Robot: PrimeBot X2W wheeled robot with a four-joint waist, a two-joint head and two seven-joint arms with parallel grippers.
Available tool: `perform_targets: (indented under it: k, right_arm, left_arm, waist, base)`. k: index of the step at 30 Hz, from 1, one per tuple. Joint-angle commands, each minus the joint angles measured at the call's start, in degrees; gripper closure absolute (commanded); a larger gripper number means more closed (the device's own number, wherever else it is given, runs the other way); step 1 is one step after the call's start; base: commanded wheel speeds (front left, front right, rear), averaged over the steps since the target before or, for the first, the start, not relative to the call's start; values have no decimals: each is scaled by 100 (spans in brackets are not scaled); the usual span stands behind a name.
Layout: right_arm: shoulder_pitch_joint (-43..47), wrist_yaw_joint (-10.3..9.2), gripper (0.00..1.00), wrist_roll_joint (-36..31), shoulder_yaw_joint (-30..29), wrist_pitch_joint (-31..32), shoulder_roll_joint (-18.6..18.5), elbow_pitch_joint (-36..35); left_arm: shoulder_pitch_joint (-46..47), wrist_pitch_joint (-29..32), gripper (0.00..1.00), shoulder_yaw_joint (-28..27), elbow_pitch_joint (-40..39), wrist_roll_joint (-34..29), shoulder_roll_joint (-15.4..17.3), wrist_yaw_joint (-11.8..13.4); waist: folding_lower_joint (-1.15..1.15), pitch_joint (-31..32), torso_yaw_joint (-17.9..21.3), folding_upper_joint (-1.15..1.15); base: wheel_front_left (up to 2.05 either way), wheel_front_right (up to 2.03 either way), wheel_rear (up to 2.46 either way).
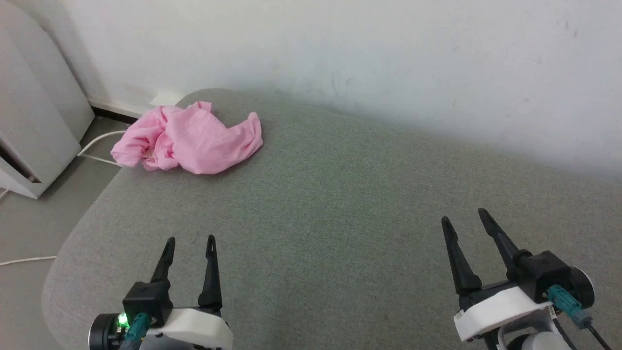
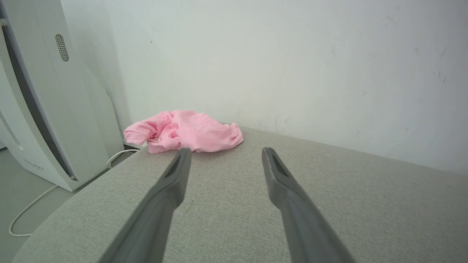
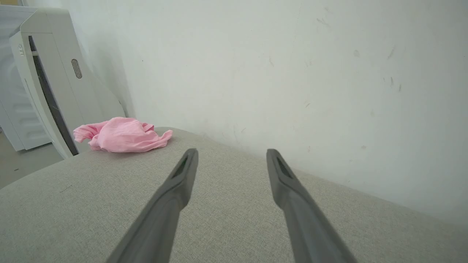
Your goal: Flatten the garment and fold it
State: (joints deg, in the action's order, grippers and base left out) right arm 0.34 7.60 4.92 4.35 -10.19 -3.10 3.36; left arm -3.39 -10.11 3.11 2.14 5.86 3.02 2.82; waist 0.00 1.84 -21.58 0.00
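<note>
The shorts [image 1: 187,138] lie bunched at the far left corner of the grey cushion [image 1: 316,218], well apart from me, so nothing is flattened yet. My left gripper [image 1: 190,239] and right gripper [image 1: 462,215] hover with fingers spread wide and empty, likely ready to reach. The head view shows an edge overhanging the corner, and the left wrist view shows how low the heap sits.

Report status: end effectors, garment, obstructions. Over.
Left end effector open, empty. Right end effector open, empty. Garment crumpled at grey surface's far-left corner, untouched. Nothing in the way.
</note>
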Motion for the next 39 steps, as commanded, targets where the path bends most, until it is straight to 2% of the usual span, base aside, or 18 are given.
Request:
perform_targets:
  k: [1,19,39]
  right_arm:
    - [73,-8,0,23,38,-60,15,37]
    - [93,-9,0,39,144,-275,19,130]
    - [100,-11,0,86,187,-481,23,216]
  left_arm:
    - [-53,-67,0,16,13,36,-10,27]
    - [-108,-283,0,106,8,128,-12,63]
    - [-120,-489,0,208,-9,282,-14,132]
  waist:
    - [0,0,-80,0]
    - [0,-50,-550,0]
    - [0,-139,-880,0]
  base:
    - [0,0,0]
    - [0,0,0]
    - [0,0,0]
